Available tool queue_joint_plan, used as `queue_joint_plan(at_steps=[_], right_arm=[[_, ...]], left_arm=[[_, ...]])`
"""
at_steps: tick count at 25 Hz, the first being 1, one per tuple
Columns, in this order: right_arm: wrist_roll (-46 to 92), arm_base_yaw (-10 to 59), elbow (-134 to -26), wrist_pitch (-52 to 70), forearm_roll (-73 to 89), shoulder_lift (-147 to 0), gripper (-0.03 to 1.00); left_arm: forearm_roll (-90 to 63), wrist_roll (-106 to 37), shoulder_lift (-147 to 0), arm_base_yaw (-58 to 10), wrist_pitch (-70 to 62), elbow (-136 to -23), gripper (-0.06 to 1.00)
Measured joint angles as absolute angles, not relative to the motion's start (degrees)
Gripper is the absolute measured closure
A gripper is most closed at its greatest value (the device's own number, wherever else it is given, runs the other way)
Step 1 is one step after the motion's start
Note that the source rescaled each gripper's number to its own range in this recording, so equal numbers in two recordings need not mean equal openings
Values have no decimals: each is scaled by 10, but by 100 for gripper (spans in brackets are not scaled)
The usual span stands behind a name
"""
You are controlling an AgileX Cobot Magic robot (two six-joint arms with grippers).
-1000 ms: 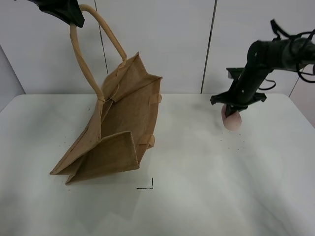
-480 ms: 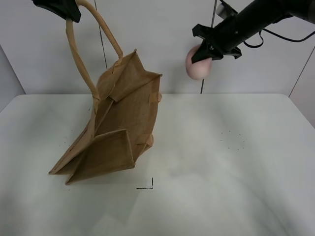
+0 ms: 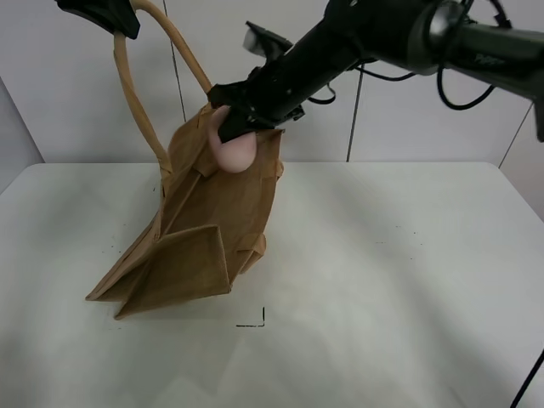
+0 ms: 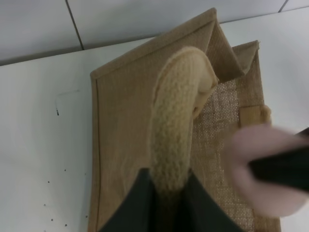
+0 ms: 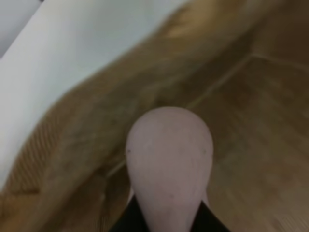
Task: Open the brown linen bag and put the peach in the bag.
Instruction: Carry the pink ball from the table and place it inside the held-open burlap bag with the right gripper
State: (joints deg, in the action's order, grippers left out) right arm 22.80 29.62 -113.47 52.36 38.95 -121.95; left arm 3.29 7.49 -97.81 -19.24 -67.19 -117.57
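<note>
The right claw (image 3: 228,126) is clamped tight on the peach (image 3: 236,151). It holds the fruit in the air at the top rim of the brown linen bag (image 3: 217,212), right at the open mouth. The right wrist view shows the peach hanging over the bag's coarse inner walls and seams. A raised corner of the rim stands just beside the fruit.

Up at the far left, the left claw (image 3: 115,17) is closed on one loop handle (image 3: 136,102), holding that side of the bag high. The bag leans. Its base rests on the worktop (image 3: 382,297) at the near left, its long axis climbs toward the back right, and its mouth faces up toward the right arm.

The worktop is white, with scattered dark specks and a small black corner mark (image 3: 255,321) in front of the bag. Behind it stands a pale panelled wall (image 3: 76,93) with dark vertical seams.
</note>
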Motion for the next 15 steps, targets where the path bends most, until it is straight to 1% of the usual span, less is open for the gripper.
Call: queue_joint_plan(at_steps=[3, 6, 10, 15], right_arm=[[230, 317, -1135, 474, 388, -1252, 97], [230, 323, -1135, 440, 387, -1289, 97], [230, 323, -1135, 431, 387, -1324, 97], [232, 323, -1134, 424, 388, -1330, 97]], left_arm=[[33, 75, -978, -192, -672, -1176, 94], [33, 75, -978, -192, -672, -1176, 94], [33, 74, -978, -192, -672, -1176, 94], [33, 74, -978, -192, -672, -1176, 94]])
